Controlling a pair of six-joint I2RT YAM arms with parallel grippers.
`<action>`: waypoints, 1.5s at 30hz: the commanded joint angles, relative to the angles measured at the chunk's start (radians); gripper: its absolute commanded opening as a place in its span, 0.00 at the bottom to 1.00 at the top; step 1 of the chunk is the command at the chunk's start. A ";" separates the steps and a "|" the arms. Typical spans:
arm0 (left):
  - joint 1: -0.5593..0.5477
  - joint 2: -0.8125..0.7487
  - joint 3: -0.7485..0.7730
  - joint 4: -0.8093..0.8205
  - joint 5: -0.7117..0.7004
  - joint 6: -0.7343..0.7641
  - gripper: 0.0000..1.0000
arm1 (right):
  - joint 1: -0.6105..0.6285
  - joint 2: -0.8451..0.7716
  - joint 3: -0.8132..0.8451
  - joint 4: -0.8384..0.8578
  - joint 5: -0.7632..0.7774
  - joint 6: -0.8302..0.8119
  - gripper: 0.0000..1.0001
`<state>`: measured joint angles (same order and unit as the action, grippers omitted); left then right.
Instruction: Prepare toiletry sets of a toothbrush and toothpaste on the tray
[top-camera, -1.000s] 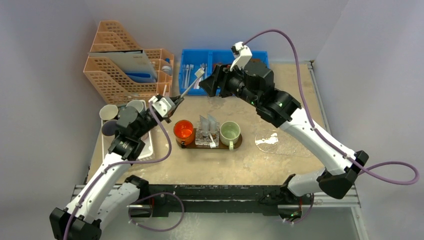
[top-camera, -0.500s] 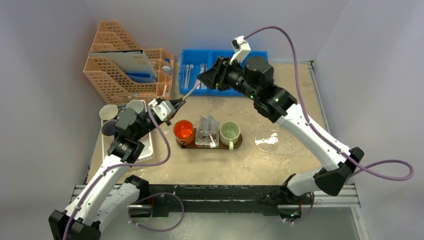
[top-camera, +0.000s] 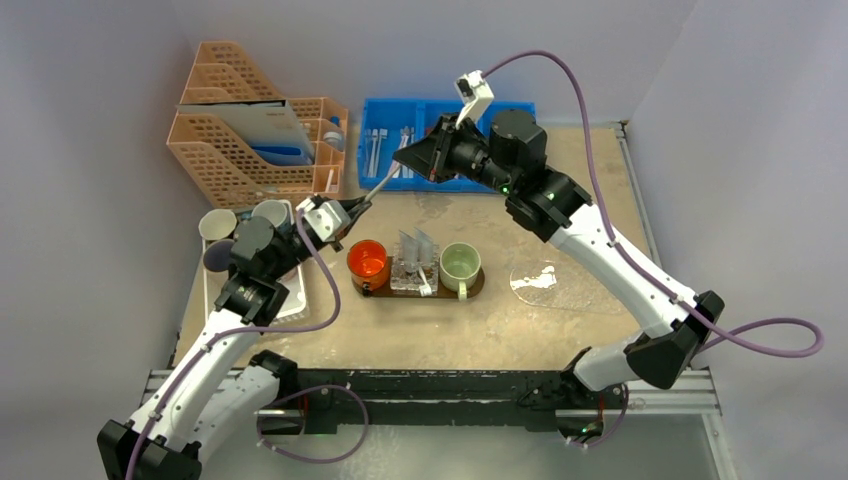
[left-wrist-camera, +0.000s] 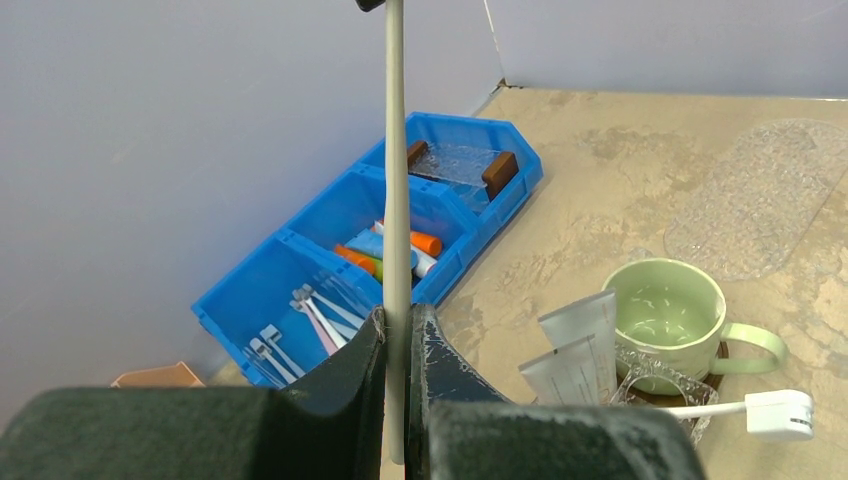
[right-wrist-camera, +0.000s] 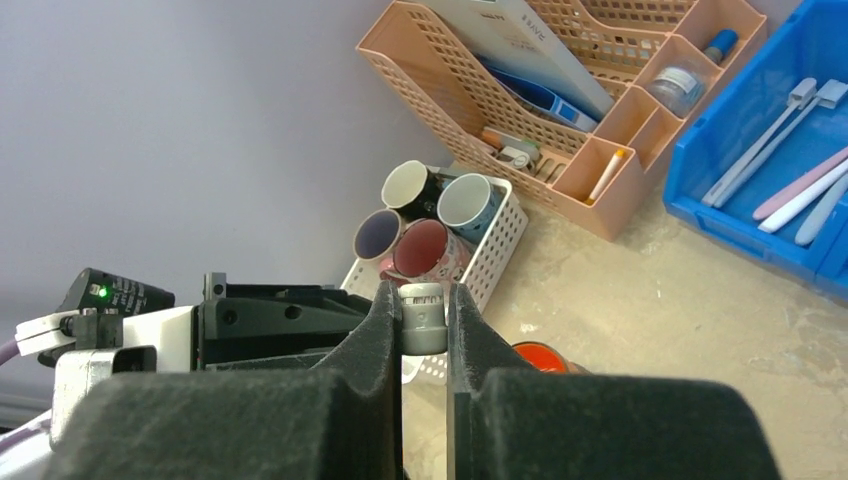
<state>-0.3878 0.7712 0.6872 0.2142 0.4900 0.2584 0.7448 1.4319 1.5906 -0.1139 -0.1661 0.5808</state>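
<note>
A slim white-handled toothbrush (top-camera: 378, 187) spans between both grippers above the table. My left gripper (top-camera: 352, 207) is shut on its handle (left-wrist-camera: 395, 180), which runs up out of the left wrist view. My right gripper (top-camera: 403, 160) is shut on the brush head (right-wrist-camera: 423, 318), seen end-on between the fingers. The dark brown tray (top-camera: 475, 288) lies mid-table, carrying an orange cup (top-camera: 367, 260), a green cup (top-camera: 460, 263) and a clear holder with two pale tubes (top-camera: 418, 245). Another toothbrush (left-wrist-camera: 780, 412) lies at the holder's front.
A blue bin (top-camera: 520, 112) at the back holds more toothbrushes and coloured tubes. Peach file organizers (top-camera: 230, 150) stand at the back left, and a white basket (top-camera: 295, 300) of mugs sits by the left arm. A clear mat (top-camera: 545, 280) lies right of the tray.
My right gripper moved left and slightly back onto the raised brush head and closed on it. The left gripper kept its grip on the handle and barely moved.
</note>
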 joint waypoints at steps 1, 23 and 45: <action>-0.003 -0.001 -0.002 0.018 -0.012 -0.022 0.00 | 0.000 -0.024 -0.003 0.035 -0.072 -0.051 0.00; -0.003 -0.099 0.038 -0.239 -0.333 -0.098 0.57 | 0.002 -0.101 -0.045 -0.026 -0.175 -0.433 0.00; -0.003 -0.122 0.077 -0.491 -0.814 -0.404 0.83 | 0.264 -0.109 -0.063 -0.272 -0.081 -0.872 0.00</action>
<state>-0.3889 0.6632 0.7181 -0.2394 -0.2481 -0.0917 0.9844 1.3342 1.5291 -0.3489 -0.2939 -0.2050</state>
